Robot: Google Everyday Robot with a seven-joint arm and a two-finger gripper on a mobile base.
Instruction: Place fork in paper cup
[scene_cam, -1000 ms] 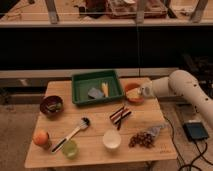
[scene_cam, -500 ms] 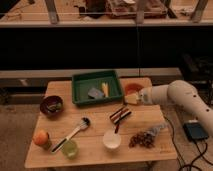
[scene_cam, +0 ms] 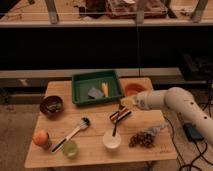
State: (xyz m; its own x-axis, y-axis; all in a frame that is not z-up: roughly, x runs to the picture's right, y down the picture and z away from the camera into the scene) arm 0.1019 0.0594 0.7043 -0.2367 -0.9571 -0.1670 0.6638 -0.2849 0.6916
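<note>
The white paper cup (scene_cam: 112,140) stands near the table's front edge, a little right of the middle. A slim thin thing that I take for the fork (scene_cam: 116,128) runs from beside a dark striped packet (scene_cam: 120,115) down to the cup's rim. I cannot tell whether its end is inside the cup. My gripper (scene_cam: 126,103) reaches in from the right on a pale arm (scene_cam: 175,102). It hangs just above the packet's far end, behind the cup and beside the green tray's right front corner. It holds a pale yellow item.
A green tray (scene_cam: 80,95) at the back holds a grey sponge (scene_cam: 95,92) and a yellow item (scene_cam: 105,89). An orange bowl (scene_cam: 134,89) sits right of it. A dark bowl (scene_cam: 51,105), an orange fruit (scene_cam: 40,137), a translucent green cup (scene_cam: 70,148) and the brush (scene_cam: 72,134) are on the left. A snack bag (scene_cam: 145,138) lies right of the cup.
The gripper has moved left and toward the table's front, from over the orange bowl to above the striped packet. The pale yellow item has moved with it. The other things on the table have not moved.
</note>
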